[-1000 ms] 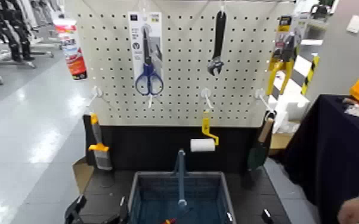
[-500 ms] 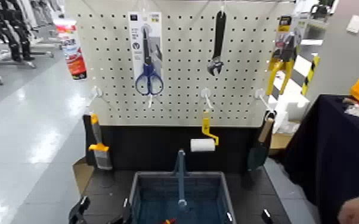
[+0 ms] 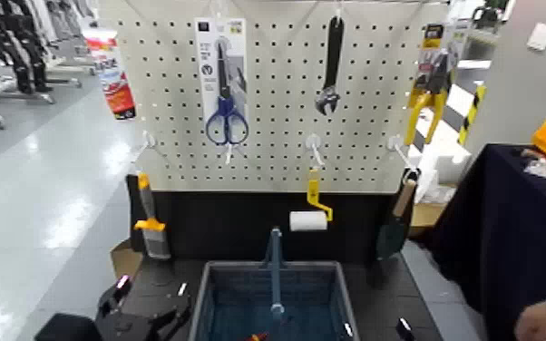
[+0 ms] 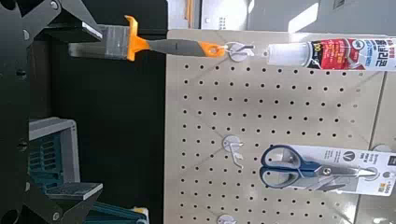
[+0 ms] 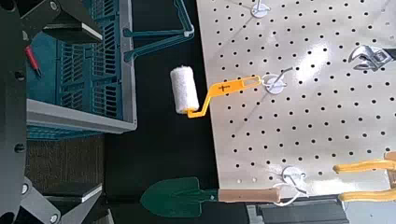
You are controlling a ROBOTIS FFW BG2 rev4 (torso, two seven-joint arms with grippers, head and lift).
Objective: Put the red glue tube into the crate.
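Pale pegboard [image 3: 277, 91] fills the middle of the work area, a bright, glossy floor beyond it. At its ten o'clock hangs the red glue tube [image 3: 116, 82], up off the floor so it can be lifted away; what holds its top is hard to make out, probably a hook. Just inward, at eleven o'clock, are the blue-handled scissors [image 3: 226, 118], and below the tube, at eight, a brush [image 3: 152, 218]. The crate [image 3: 206, 304] sits at six, presumably to catch whatever comes down. The left gripper [image 3: 152, 317], at seven, has its fingers apart and empty, nearest the tube's side; the right gripper [image 3: 376, 330] waits at five, also spread and empty.
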